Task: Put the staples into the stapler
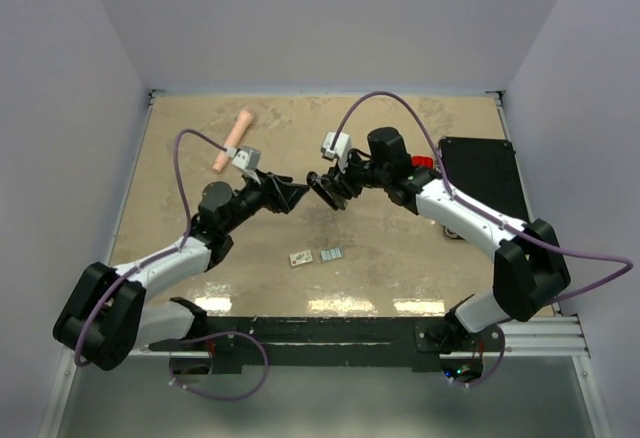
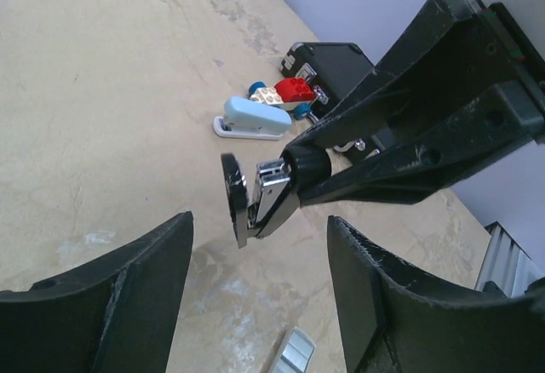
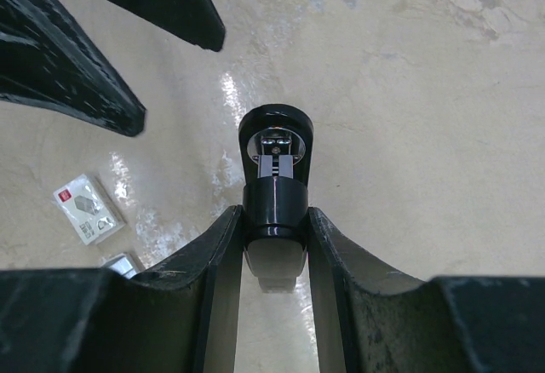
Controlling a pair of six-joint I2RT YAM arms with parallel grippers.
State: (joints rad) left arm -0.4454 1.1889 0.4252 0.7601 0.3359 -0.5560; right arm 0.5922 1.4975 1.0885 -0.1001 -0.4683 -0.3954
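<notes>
My right gripper (image 3: 274, 215) is shut on a black stapler (image 3: 275, 169), pinched across its body and held above the table. Its chrome nose (image 2: 255, 190) points at my left gripper (image 2: 260, 237). The left gripper's jaws stand open on either side of that nose, and nothing lies between them. In the top view the two grippers meet over the table's middle, the left (image 1: 293, 196) facing the right (image 1: 322, 188). The staples lie on the table below: a tiny white box with red print (image 1: 300, 257) (image 3: 88, 209) and beside it a grey-blue tray (image 1: 331, 254) (image 3: 123, 262) (image 2: 294, 356).
A light blue stapler (image 2: 251, 117) lies near a red and white toy (image 2: 294, 90) and a black case (image 1: 485, 173) at the right. A pink cylinder (image 1: 235, 140) lies at the far left. White walls close off the table on three sides.
</notes>
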